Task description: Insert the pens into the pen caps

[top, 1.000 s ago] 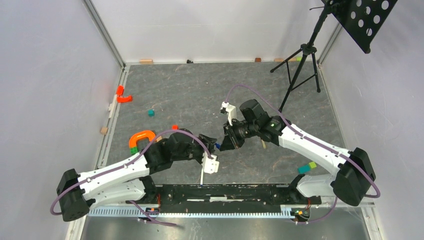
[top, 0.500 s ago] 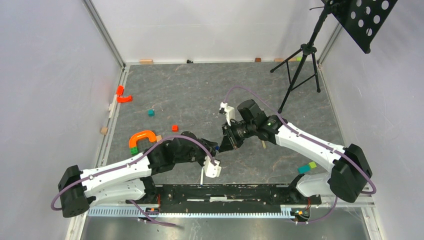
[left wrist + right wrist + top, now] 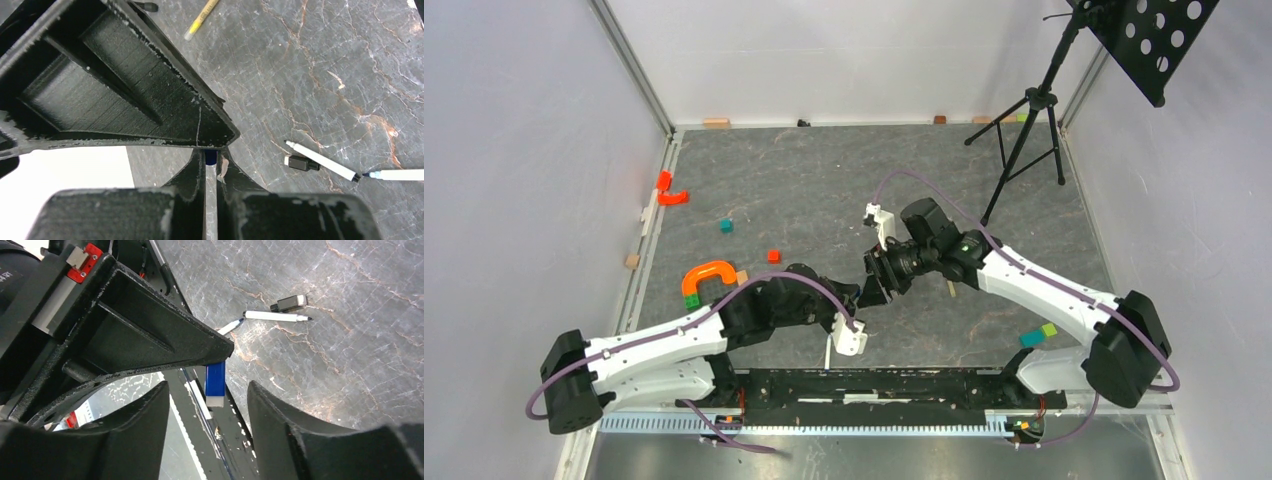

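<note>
The bright blue pen cap (image 3: 215, 382), white at its lower end, sticks out of my left gripper (image 3: 210, 160), which is shut on it; only a blue sliver (image 3: 210, 157) shows in the left wrist view. My right gripper (image 3: 207, 386) is open, its fingers standing on either side of the cap without touching it. The two grippers meet tip to tip above the table (image 3: 864, 294). On the stone surface lie a white pen (image 3: 322, 161) beside the black cap (image 3: 301, 163), a second white pen (image 3: 397, 175) and a yellow pen (image 3: 201, 19).
An orange arch (image 3: 707, 272), a red cube (image 3: 773, 255) and a teal cube (image 3: 725, 226) lie to the left. A tripod stand (image 3: 1024, 130) rises at the back right. Blue and green blocks (image 3: 1038, 335) sit near the right arm's base. A black rail (image 3: 874, 385) runs along the near edge.
My left gripper has shut on the blue cap. My right gripper, shut on that cap before, has opened.
</note>
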{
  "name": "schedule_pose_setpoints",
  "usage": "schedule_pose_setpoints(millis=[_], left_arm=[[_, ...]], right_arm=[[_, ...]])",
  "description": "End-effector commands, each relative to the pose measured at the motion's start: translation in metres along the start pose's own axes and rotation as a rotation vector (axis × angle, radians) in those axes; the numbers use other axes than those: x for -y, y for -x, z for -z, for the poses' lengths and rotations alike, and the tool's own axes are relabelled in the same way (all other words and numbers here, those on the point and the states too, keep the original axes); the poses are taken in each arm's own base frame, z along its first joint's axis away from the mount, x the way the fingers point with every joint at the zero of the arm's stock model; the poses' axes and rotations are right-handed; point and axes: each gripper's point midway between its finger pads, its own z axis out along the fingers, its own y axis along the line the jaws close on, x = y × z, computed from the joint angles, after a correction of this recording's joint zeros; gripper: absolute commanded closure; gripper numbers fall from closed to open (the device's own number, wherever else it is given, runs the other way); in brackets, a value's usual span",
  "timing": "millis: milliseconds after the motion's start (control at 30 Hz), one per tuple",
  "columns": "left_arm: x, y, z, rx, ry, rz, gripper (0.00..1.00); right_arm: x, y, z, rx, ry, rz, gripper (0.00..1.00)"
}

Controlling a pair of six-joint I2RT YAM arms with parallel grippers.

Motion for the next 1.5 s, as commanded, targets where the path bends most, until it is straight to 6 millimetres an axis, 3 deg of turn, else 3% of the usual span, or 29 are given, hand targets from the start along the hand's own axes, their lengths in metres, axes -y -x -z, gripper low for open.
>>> schedule_pose_setpoints(millis=[0,233,300,367,467,533,633,700,767,833,1033,1333,1467], left_arm=[[-0.024,0.02,0.006,0.083,0.094,0.025,0.98],[-0.038,0.032,0.013,0.147,0.172,0.128,0.98],[-0.042,0.034,0.014,0.155,0.188,0.175,0.98],[-0.054,0.04,0.016,0.184,0.236,0.219,0.98],[-0.07,0.046,0.022,0.213,0.289,0.324,0.98],[-0.078,0.056,0.027,0.264,0.295,0.402,0.98],[-0.082,0.08,0.036,0.386,0.235,0.515,0.98],[-0.078,0.097,0.041,0.481,0.158,0.555,0.98],[-0.077,0.11,0.048,0.553,0.085,0.594,0.98],[-0.078,0.12,0.057,0.623,0.024,0.62,0.98],[-0.077,0.123,0.062,0.646,-0.037,0.642,0.98],[-0.074,0.116,0.053,0.616,-0.061,0.662,0.98],[-0.073,0.111,0.049,0.594,-0.056,0.669,0.98]], right_arm=[[-0.015,0.037,0.024,0.12,-0.026,0.068,0.32],[0.002,0.083,0.073,0.352,-0.223,0.153,0.24],[0.003,0.099,0.095,0.509,-0.286,0.223,0.24],[-0.001,0.11,0.133,0.757,-0.358,0.322,0.22],[0.004,0.106,0.176,0.988,-0.486,0.468,0.14],[0.004,0.097,0.183,1.008,-0.524,0.584,0.14],[-0.022,0.073,0.163,0.989,-0.365,0.838,0.16],[-0.053,0.058,0.154,1.012,-0.178,0.953,0.17],[-0.078,0.046,0.152,1.019,-0.042,1.044,0.2],[-0.091,0.038,0.152,1.024,0.029,1.096,0.21],[-0.11,0.019,0.133,0.893,0.239,1.142,0.24],[-0.108,0.033,0.127,0.874,0.24,1.088,0.35],[-0.108,0.034,0.123,0.859,0.263,1.076,0.45]])
